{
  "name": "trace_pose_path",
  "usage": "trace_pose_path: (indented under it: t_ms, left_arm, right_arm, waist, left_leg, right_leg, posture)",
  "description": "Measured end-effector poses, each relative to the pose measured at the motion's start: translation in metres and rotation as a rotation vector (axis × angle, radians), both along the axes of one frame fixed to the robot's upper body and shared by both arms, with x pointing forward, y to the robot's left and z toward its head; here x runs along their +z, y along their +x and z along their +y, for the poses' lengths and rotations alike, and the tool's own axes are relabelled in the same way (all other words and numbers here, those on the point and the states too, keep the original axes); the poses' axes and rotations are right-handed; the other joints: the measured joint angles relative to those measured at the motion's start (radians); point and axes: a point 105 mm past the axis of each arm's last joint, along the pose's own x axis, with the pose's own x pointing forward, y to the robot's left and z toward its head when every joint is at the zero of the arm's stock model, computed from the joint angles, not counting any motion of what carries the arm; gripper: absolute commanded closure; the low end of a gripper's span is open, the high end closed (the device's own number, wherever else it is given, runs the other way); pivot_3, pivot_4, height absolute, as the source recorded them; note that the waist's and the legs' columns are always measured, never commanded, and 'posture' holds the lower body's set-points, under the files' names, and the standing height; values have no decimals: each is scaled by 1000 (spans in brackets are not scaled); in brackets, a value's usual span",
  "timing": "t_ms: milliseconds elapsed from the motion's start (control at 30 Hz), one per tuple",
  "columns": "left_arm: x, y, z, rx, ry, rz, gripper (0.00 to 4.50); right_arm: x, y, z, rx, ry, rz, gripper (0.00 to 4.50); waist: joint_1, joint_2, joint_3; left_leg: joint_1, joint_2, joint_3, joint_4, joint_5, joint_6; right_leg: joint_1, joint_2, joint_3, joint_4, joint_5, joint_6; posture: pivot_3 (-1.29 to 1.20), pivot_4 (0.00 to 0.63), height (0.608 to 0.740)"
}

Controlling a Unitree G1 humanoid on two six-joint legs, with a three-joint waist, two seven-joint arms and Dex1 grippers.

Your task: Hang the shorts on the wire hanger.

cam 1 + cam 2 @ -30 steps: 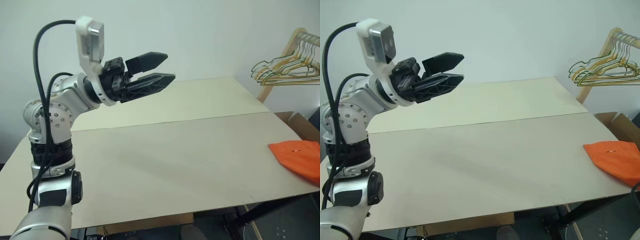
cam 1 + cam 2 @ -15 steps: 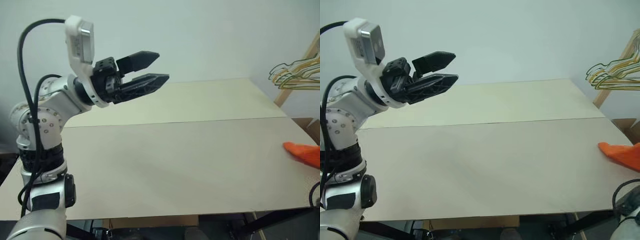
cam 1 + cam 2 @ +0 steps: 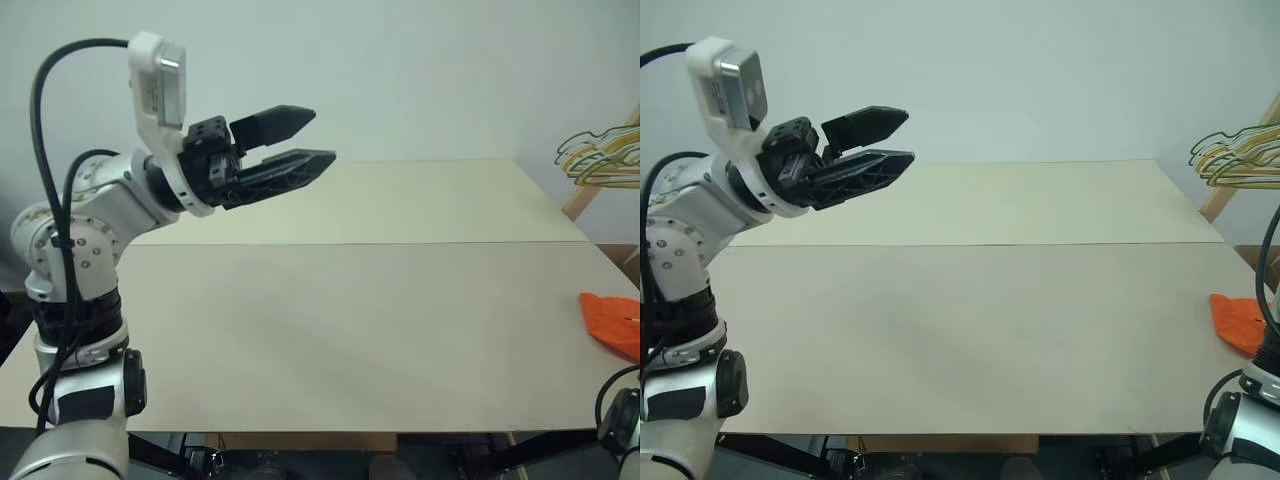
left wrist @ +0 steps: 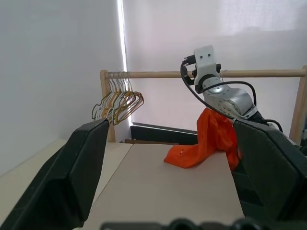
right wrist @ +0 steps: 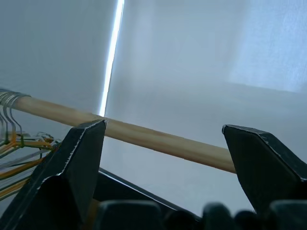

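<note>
worktop [image 3: 350, 320]: pale beige boards, one seam running side to side across the surface. wooden rail [image 4: 259, 74] on wooden posts stands beyond the right edge. bunch of green and yellow wire hangers [image 4: 117, 103] hangs clustered at one end of that rail. plain white wall [image 3: 430, 70] behind the far edge.

The left gripper [image 4: 168, 177] stands with its 2 black fingers [image 4: 72, 177] wide apart, nothing between them. Beyond them a pale table [image 4: 168, 191] runs to a wooden rail [image 4: 158, 74] with a bunch of wire hangers [image 4: 117, 103] hung at 1 end. The right arm [image 4: 223, 98] reaches in at the table's far edge, with the orange shorts [image 4: 206, 139] draped just below it, their lower part resting on the tabletop.
</note>
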Motion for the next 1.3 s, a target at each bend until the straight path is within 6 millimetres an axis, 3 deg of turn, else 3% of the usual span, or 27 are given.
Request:
trace_pose_path:
  t_ms: [667, 767, 867, 1033, 1167, 1300]
  left_arm:
    - [-4, -1, 2, 2, -2, 13, 45]
    - [-4, -1, 2, 0, -1, 13, 45]
    - [-4, -1, 4, 11, 10, 10, 45]
    - [-28, 2, 15, 102, 60, 4, 45]
    - [-53, 0, 26, 184, 144, -10, 45]
    - [-81, -3, 40, 260, 239, -2, 45]
  right_arm:
    - [10, 4, 5, 1, -83, 20, 39]
    - [19, 20, 37, 181, -199, 15, 39]
    - [19, 52, 99, 602, -293, 47, 39]
    - [-25, 84, 186, 1281, -236, 213, 39]
    - [-59, 79, 245, 1741, -241, 384, 39]
    - [-89, 58, 284, 2091, -246, 611, 39]
  waist:
    - [-7, -1, 1]
    - [-14, -1, 1]
    - [-32, -2, 2]
    - [-29, -8, 6]
    - [-8, -13, 11]
    - [29, -15, 13]
  left_leg:
    - [0, 0, 0, 0, 0, 0]
    - [0, 0, 1, 0, 0, 0]
    - [2, 1, 0, 0, 0, -1]
    - [2, 2, -1, -1, 0, -1]
    - [-1, 2, -2, -1, 0, 0]
    - [-4, 2, -3, 0, -1, 1]
  right_leg:
    - [-1, 0, 0, 0, 0, 0]
    - [-1, 0, 1, 0, 0, 0]
    - [0, 2, 0, 0, 0, -1]
    - [2, 1, -2, 0, 1, -1]
    - [-1, 0, -3, 0, 1, -1]
    - [-3, -1, -5, 0, 1, -2]
  posture:
    - [-71, 0, 740]
    - [-65, 0, 740]
    - [-46, 0, 740]
    - [4, 0, 740]
    - [43, 0, 740]
    - [117, 0, 740]
